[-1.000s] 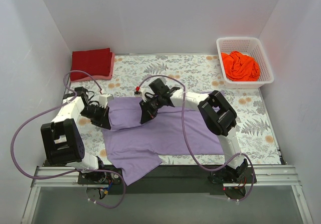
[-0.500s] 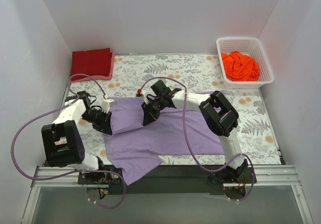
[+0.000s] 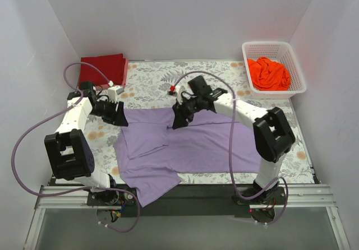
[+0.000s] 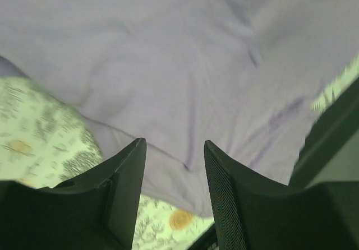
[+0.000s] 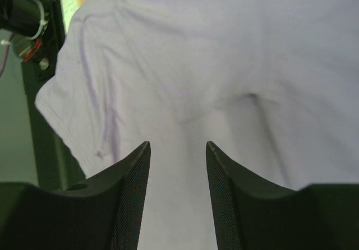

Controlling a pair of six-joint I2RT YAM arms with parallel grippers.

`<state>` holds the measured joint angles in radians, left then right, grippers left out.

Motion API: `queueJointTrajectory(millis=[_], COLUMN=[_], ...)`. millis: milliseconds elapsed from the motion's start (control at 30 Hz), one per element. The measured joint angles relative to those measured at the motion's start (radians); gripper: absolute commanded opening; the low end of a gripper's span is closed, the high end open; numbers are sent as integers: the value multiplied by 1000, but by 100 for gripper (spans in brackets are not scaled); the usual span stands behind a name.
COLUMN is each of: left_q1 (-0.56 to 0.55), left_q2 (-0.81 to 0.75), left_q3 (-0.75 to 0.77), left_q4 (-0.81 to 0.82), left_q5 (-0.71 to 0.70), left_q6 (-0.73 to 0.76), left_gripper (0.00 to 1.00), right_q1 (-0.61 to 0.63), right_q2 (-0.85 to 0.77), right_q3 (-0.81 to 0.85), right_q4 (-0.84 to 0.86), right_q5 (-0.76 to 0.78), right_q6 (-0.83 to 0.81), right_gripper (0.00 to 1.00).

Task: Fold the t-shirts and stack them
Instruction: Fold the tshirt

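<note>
Across the middle of the tabletop [image 3: 168,76], in the overhead view, the purple shirt [image 3: 190,149] is spread nearly flat. A flap is laid over on its 9 o'clock side and a corner is draped past the near edge at 7 o'clock. The red shirt [image 3: 102,69] is seen folded at 10 o'clock, and the orange shirt [image 3: 269,73] is bunched in the basket [image 3: 248,47] at 2 o'clock. The left fingers [image 3: 119,114] are held at the purple shirt's 10 o'clock corner, the right fingers [image 3: 178,118] at its 12 o'clock edge.

From the left wrist, the fingers are seen apart with nothing between them; purple cloth lies beyond, with patterned tabletop at 8 o'clock.

From the right wrist, the fingers are likewise apart and empty, over wrinkled purple cloth.

The cloth is judged light, limp and quick to crease. A pinch at an outer edge or seam on both sides at once is likely to serve best, so that the fold is carried over evenly.
</note>
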<state>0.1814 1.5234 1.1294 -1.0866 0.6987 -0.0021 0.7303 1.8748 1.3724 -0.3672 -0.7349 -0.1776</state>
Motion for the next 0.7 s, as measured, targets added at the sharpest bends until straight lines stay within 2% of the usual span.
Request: queueJointTrajectory(millis=[133, 367, 500, 700], left_q1=[0, -28, -70, -100], left_q2=[58, 192, 238, 323], left_q3=[58, 67, 66, 67], left_q4=[161, 367, 431, 474], left_q5=[3, -89, -169, -314], left_q6=[-182, -433, -516, -582], left_gripper=[45, 45, 45, 44], right_q1=[-157, -456, -538, -589], right_q2=[-98, -101, -89, -14], right_q3=[0, -45, -49, -48], right_q4=[-58, -170, -214, -220], right_q5=[46, 219, 327, 472], right_q6=[-68, -169, -221, -277], right_gripper=[45, 39, 38, 36])
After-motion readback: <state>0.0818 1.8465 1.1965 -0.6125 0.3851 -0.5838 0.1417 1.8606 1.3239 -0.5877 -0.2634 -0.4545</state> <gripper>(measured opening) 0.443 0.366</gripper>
